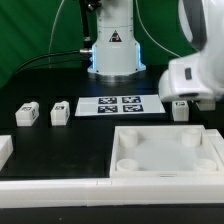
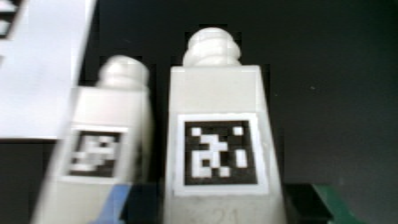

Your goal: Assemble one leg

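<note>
Black tabletop under the pincer, closed on one leg.

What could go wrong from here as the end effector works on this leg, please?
1. A second leg lies close beside the leg framed by the end effector; lifting could knock it.
2. The end effector holds only the leg's tagged end, so the grip there might let it tilt.

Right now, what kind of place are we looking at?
Probably a robotics lab bench: green backdrop curtain, black table with a fixed marker board, and tagged white legs laid out for assembly.
</note>
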You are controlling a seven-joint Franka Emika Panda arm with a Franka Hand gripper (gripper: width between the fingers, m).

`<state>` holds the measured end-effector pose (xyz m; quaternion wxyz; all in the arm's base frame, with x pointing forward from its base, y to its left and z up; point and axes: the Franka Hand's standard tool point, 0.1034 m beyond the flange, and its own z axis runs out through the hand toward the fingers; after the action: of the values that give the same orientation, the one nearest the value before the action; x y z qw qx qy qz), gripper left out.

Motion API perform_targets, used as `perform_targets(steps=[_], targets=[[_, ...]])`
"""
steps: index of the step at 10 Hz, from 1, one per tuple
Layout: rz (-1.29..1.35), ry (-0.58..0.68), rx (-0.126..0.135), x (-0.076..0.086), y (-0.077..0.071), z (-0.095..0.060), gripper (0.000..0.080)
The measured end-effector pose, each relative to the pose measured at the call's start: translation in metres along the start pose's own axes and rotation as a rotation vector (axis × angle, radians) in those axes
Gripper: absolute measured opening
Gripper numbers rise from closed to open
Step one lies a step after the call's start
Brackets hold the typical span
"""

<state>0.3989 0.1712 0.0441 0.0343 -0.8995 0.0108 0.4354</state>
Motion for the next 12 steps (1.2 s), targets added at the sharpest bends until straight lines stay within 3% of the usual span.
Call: perform_targets(steps=[3, 4, 5, 6, 11, 12], targets=[[0.016, 0.041, 0.025, -0.017, 0.023, -0.038, 0.0291], [0.02, 0.077, 0.03, -0.024, 0.028, -0.044, 0.0291], [0.02, 0.074, 0.026, -0.027, 0.027, -0.039, 0.0291], [0.019, 0.119, 0.03, -0.019, 0.025, -0.04, 0.0291], [0.009, 0.624, 0.05, -0.01, 0.022, -0.052, 0.0291], [-0.022, 0.681, 0.042, -0.012, 0.028, -0.057, 0.0291]])
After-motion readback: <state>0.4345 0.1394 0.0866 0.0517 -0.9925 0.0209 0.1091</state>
